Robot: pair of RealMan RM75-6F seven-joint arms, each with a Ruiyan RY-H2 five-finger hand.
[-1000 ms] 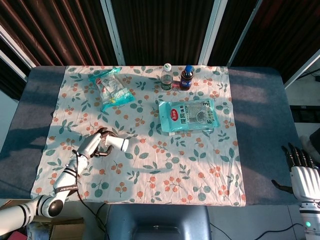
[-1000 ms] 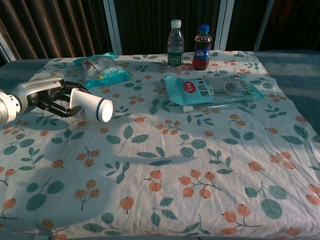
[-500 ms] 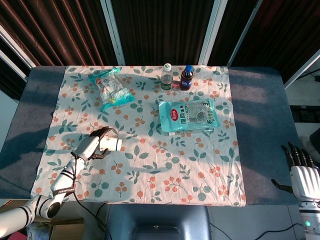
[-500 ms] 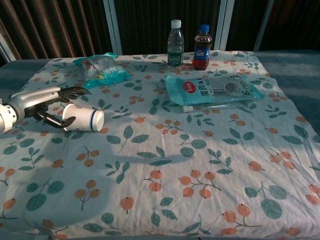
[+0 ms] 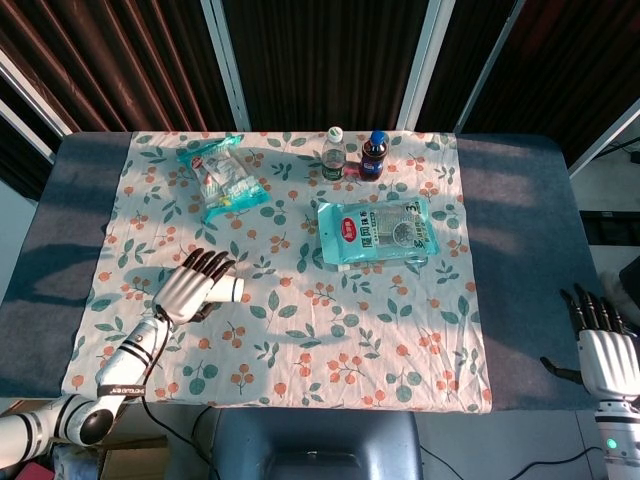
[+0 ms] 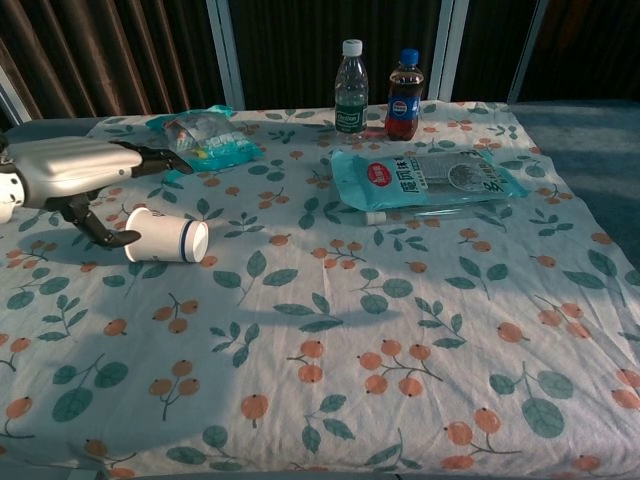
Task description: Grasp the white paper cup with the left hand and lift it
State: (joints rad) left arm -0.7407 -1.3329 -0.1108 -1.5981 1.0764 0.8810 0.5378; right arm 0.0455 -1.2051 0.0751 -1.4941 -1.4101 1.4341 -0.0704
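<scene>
The paper cup (image 6: 166, 239) is lying on its side at the near left of the tabletop (image 5: 520, 250), mouth pointing left. The left hand (image 6: 75, 170) hovers over it with fingers spread, holding nothing, maybe touching the rim with the thumb, hard to tell. It's light and crushable, so I'd wrap gently around mid-body.

Paper cup (image 6: 166, 240) lies on its side on the tablecloth (image 6: 350, 330), under the left hand (image 6: 75, 165)
</scene>
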